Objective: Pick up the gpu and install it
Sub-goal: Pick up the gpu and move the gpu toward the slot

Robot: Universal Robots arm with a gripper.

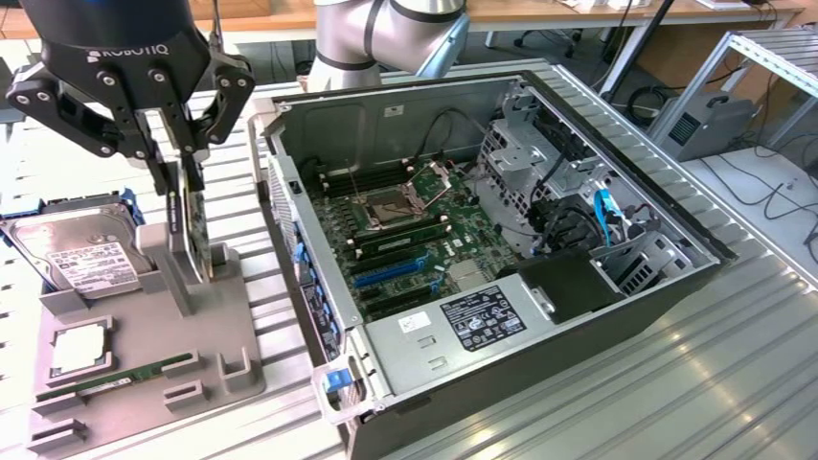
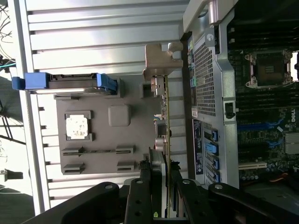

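Gripper (image 1: 179, 177) (image 2: 161, 175), black metal linkage fingers, narrow, clamped on the top edge of the gpu (image 1: 194, 235) (image 2: 163, 122). The gpu is a thin flat black card, upright on its edge straight below the hand, lower edge at the slotted posts of the gray matte plastic holder tray (image 1: 141, 335) (image 2: 93, 161); can't tell if it's seated or just lifted. Bent silver bracket (image 2: 159, 60) at the card's far end from the fingers. Just beside the hand, on the same tray: boxy silver hard drive (image 1: 79, 254) with white label, square CPU (image 1: 79, 350) (image 2: 77, 127), narrow green RAM stick (image 1: 122, 374). On the hand's other side, close, the open PC case (image 1: 320, 287) (image 2: 205, 70) with perforated steel wall; little room between card and case edge. Green motherboard (image 1: 422, 240) lies exposed inside. Ribbed aluminium table (image 1: 614, 402) underneath.
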